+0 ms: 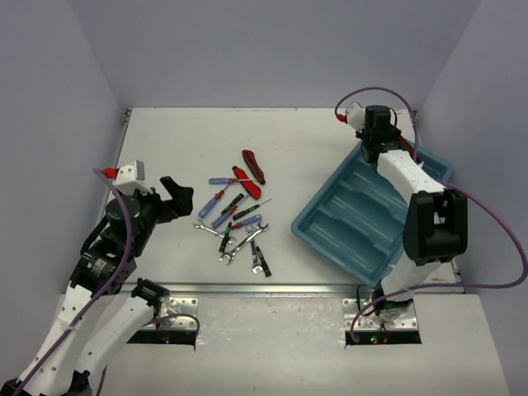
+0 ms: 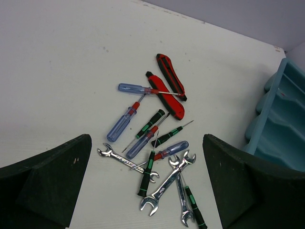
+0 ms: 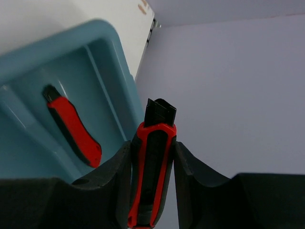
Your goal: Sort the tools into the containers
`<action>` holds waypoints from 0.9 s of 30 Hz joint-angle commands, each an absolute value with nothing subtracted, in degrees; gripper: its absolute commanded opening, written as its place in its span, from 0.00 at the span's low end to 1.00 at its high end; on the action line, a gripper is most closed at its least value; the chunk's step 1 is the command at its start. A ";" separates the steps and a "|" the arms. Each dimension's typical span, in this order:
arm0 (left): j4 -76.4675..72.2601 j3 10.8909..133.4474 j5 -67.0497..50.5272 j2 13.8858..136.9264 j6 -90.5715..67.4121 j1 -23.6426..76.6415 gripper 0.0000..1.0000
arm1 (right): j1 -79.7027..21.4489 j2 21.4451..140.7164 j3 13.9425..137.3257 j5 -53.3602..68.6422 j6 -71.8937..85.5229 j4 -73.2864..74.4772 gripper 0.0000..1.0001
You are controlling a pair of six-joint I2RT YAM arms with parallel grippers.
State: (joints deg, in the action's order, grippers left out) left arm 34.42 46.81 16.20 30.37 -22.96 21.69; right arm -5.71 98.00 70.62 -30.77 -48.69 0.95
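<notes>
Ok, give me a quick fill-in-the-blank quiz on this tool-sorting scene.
1. The right tool is shut on a ___-handled cutter.
2. The tray shows ___ cutter inside it in the right wrist view.
3. The left tool is ___, holding nothing.
4. ___ red cutters lie on the table.
Missing words: red; one; open; two.

no readable text, labels, brands or numbers anywhere
</notes>
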 commanded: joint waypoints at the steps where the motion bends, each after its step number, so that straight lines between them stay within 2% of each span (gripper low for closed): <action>1: 31.11 46.85 14.46 30.13 -22.34 21.71 1.00 | -2.77 97.94 68.77 -28.83 -53.85 -5.43 0.00; 7: 31.29 46.93 14.72 29.93 -22.32 21.71 1.00 | -0.26 101.55 65.06 -28.74 -51.59 -9.65 0.00; 8: 31.34 46.93 14.77 29.97 -22.32 21.71 1.00 | -0.26 101.82 64.49 -28.80 -51.19 -10.24 0.03; 11: 31.31 47.00 14.65 30.08 -22.32 21.71 1.00 | -0.26 102.44 64.26 -29.12 -49.86 -10.97 0.23; 14: 31.29 47.02 14.60 30.23 -22.24 21.71 1.00 | -0.26 102.93 63.98 -28.79 -49.77 -11.01 0.31; 17: 31.38 47.11 14.76 29.97 -22.24 21.71 1.00 | -0.26 103.27 64.42 -30.05 -50.10 -12.03 0.58; 19: 31.38 47.02 14.77 29.88 -22.24 21.71 1.00 | -0.26 103.10 65.64 -30.58 -48.71 -9.98 0.98; 27: 31.29 47.02 14.57 30.48 -22.15 21.71 1.00 | -5.16 101.00 75.04 -33.36 -44.70 -4.61 0.99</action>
